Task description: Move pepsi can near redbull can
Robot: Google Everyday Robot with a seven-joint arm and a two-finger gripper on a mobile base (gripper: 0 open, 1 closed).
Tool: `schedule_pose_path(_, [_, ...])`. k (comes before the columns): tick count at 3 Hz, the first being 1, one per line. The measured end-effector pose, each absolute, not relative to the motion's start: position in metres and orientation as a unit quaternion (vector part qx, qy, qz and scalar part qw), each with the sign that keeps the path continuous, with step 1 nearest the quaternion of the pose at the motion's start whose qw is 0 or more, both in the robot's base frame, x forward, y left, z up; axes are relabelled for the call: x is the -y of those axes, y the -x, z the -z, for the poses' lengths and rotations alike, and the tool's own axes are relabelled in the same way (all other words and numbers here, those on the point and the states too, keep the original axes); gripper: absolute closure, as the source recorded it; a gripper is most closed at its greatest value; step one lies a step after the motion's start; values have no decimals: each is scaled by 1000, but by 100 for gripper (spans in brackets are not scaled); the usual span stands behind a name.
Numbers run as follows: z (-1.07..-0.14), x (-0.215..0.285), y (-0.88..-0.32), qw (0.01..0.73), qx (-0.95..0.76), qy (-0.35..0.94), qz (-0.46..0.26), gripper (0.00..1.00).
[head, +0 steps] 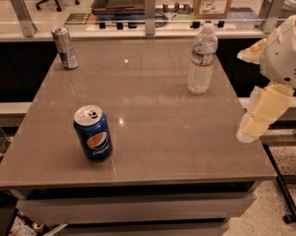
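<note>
Pepsi can upright at the table's front left, gripper off the right edge.

Your pepsi can [93,133] stands upright on the table [157,107], close to the front edge and a little in from the left edge. The redbull can [65,47] stands upright at the far-left corner, just beside the back edge and well apart from the pepsi can. Only bare tabletop lies between the two along the left side. A bottle [202,59] stands upright at the far right, near the right edge, well apart from both cans, so the middle and front right give you open surface. The gripper [258,119] hangs just outside the right edge, toward the front corner, well apart from the pepsi can. It is open. A rail [137,27] with posts runs behind the back edge.
</note>
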State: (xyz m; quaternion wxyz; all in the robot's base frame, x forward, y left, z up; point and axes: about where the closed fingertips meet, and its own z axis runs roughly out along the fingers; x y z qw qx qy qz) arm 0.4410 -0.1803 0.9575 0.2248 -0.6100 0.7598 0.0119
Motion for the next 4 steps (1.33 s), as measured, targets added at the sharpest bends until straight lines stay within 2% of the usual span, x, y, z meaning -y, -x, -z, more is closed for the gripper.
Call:
schedule_pose_path(2, [-922,132,-442,309,-734,590,-138,0])
schedule_pose_path(4, [-904,52,-432,378,-668,575,-284,0])
